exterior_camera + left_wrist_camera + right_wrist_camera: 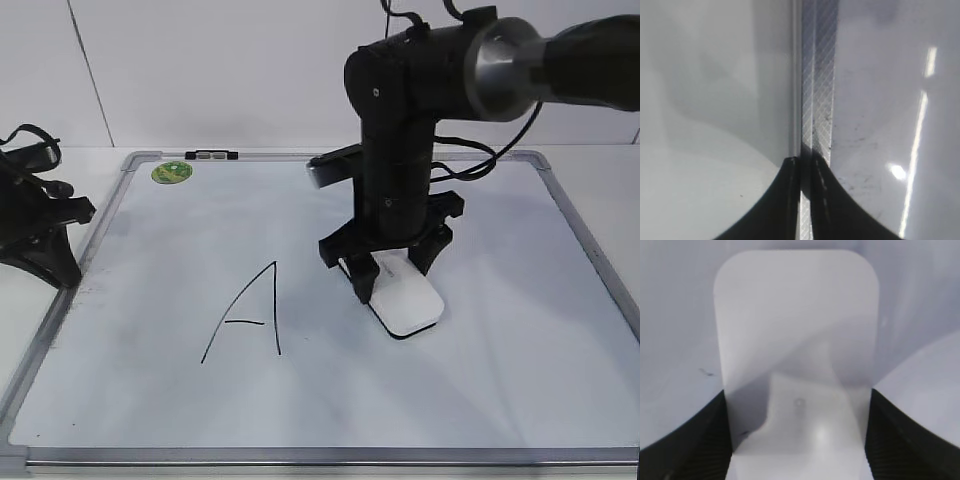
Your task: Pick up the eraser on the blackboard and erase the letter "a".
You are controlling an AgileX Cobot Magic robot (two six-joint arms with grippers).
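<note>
The white eraser (408, 300) lies flat on the blackboard (480, 340), right of the middle. My right gripper (390, 272) comes down from above and is shut on the eraser's far end. In the right wrist view the eraser (795, 325) fills the space between both black fingers (797, 392), over the board (670, 315). No small letter "a" shows in any view. My left gripper (45, 245) rests off the board's left edge, shut and empty; in the left wrist view its tips (806, 167) sit over the board's metal frame (817, 75).
A tall capital "A" (245, 315) is drawn left of the eraser. A round green sticker (171, 173) sits in the board's far left corner, with a small dark clip (212, 155) on the top frame. A white wall stands behind.
</note>
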